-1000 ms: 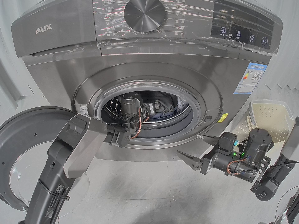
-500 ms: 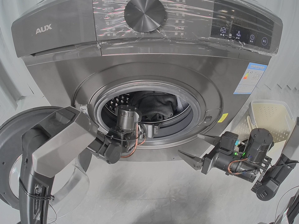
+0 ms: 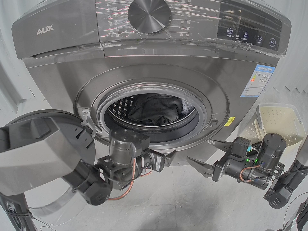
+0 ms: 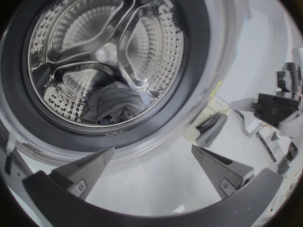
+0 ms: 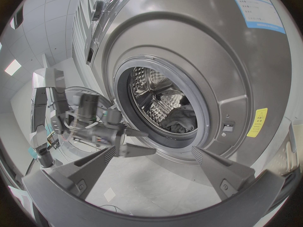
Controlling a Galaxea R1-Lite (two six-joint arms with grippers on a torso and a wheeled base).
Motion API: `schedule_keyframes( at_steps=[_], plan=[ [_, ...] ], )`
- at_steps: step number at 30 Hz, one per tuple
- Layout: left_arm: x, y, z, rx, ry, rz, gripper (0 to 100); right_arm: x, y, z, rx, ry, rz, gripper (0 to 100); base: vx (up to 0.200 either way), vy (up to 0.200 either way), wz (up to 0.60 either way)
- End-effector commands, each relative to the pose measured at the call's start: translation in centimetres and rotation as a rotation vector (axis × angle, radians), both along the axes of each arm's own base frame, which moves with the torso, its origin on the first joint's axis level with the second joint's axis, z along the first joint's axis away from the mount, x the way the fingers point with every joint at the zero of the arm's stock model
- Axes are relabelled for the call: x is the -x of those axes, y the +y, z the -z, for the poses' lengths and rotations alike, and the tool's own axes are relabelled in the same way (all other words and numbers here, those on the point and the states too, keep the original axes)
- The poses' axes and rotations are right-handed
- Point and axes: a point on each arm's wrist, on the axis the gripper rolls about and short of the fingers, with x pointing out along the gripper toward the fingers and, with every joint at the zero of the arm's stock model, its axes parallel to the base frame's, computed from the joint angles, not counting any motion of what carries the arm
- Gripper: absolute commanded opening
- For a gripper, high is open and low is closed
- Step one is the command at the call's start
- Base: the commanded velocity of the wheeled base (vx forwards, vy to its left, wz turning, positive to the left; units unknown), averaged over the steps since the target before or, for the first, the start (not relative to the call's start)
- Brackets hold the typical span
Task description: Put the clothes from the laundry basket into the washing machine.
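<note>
Grey floor (image 3: 160,206), washing machine (image 3: 64,77) open, dark clothes (image 3: 154,108) in the drum (image 4: 94,32); left hand (image 4: 153,152) spread and empty, right hand (image 3: 199,150) spread too; next, likely, the laundry basket (image 3: 279,119).

We count one washing machine (image 3: 64,77), one dial (image 3: 149,14), one dark bundle of clothes (image 3: 154,108) in its drum (image 3: 122,106), one laundry basket (image 3: 279,119), and two grippers: left gripper (image 4: 153,152), right gripper (image 5: 153,152).

i see even, bright light on the washing machine (image 3: 64,77); glare streaks its plastic film (image 3: 192,20), its drum (image 4: 94,41) gleams, and both wrist views bend and darken around it.
</note>
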Motion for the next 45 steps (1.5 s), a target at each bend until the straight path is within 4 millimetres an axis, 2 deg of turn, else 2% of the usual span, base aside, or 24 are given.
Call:
schedule_keyframes(
  at_steps=[1,5,6,9,17,24,25,29,33,36,45],
  plan=[
    [7.9,3.2,-5.3,0.111,-0.116,0.105,100,2.0,-2.0,-0.9,-0.006,-0.007,0.021,100,0.000,0.000,0.00],
    [10.1,5.6,-7.1,0.180,-0.178,0.081,100,3.1,-3.1,-1.5,-0.015,-0.019,0.039,100,0.000,0.000,0.00],
    [10.1,5.6,-7.1,0.180,-0.178,0.081,100,3.1,-3.1,-1.5,-0.015,-0.019,0.039,100,0.000,0.000,0.00],
    [12.0,7.9,-8.1,0.205,-0.207,0.069,100,4.4,-4.1,-2.5,-0.037,-0.057,0.054,100,0.000,0.000,0.00],
    [14.7,10.7,-8.0,0.206,-0.216,0.059,100,6.1,-7.5,-4.6,-0.079,-0.149,0.200,100,0.000,0.000,0.00],
    [15.9,12.1,-9.2,0.224,-0.285,-0.015,100,6.8,-9.2,-4.4,-0.074,-0.154,0.279,100,-0.200,0.000,0.00],
    [16.5,13.0,-9.4,0.212,-0.315,-0.036,100,7.1,-9.8,-4.2,-0.069,-0.151,0.310,100,-0.200,0.000,0.00],
    [17.3,15.0,-9.1,0.188,-0.345,-0.084,100,7.5,-10.6,-4.5,-0.075,-0.166,0.364,100,-0.200,0.000,0.00],
    [18.3,16.0,-8.8,0.192,-0.355,-0.089,100,7.9,-11.0,-4.8,-0.087,-0.183,0.409,100,-0.200,0.000,0.00],
    [19.0,16.6,-8.2,0.180,-0.344,-0.096,100,8.9,-11.3,-5.1,-0.086,-0.184,0.431,100,-0.200,0.000,0.00],
    [22.0,19.9,-7.7,0.166,-0.363,-0.168,100,15.4,-13.2,-4.4,-0.029,-0.142,0.485,100,-0.200,0.000,0.00]
  ],
)
